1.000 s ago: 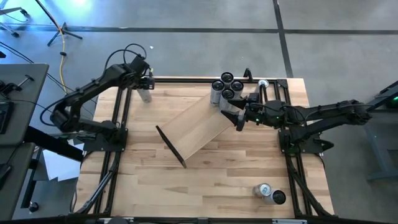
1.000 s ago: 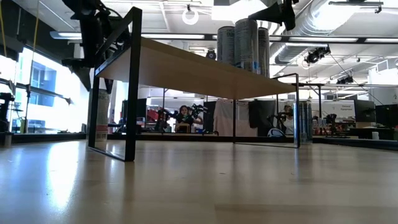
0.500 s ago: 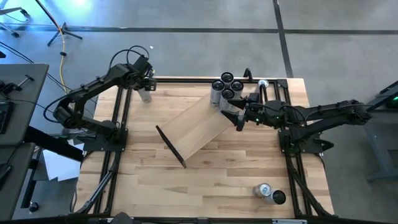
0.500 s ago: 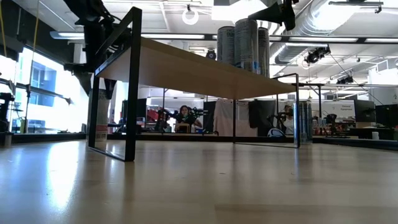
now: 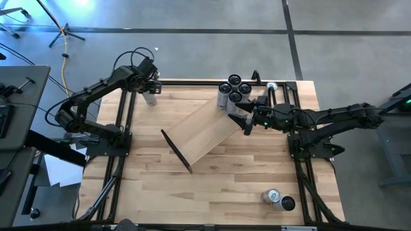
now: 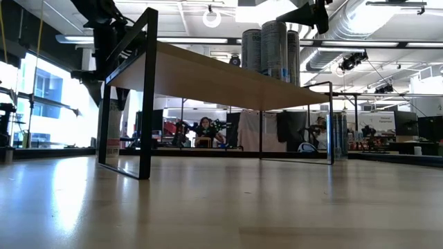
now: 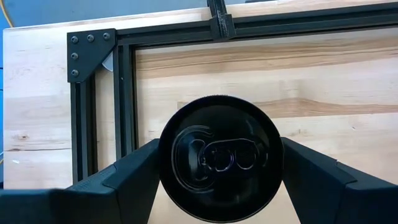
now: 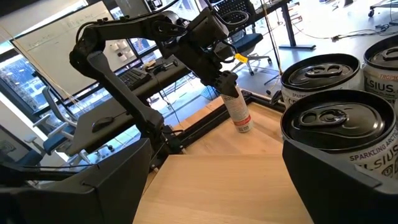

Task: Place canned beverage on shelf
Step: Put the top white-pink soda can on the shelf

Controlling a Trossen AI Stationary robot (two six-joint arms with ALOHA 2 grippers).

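The can [image 7: 219, 165] at work stands upright on the counter [image 5: 218, 186] at its far left corner, just inside the black frame rail [image 7: 124, 112]. The left gripper [image 5: 149, 82] hangs directly over it, and in the left wrist view the can's dark top with its pull tab fills the gap between the two fingers [image 7: 118, 180], the jaws set wide on either side of it. Whether the pads actually touch the can's sides cannot be told. In the right wrist view the same can [image 8: 237, 111] shows pale with a red band near its base, standing under the left arm's tip.

The shelf [image 5: 207, 131] lies diagonally across the middle of the counter, its pale board running from the near left to the far right, a black bracket [image 5: 176, 151] at its near-left end. A cluster of cans [image 5: 233, 90] stands on its far right end; from the low view they rise above the board [image 6: 208, 76].

The right gripper [image 5: 244, 119] sits over the far right end of the shelf just beside that cluster, jaws wide apart and holding nothing, the nearest can [image 8: 336, 134] just beyond its finger.

Two more cans [image 5: 277, 199] stand at the near right corner of the counter, well apart from the shelf.
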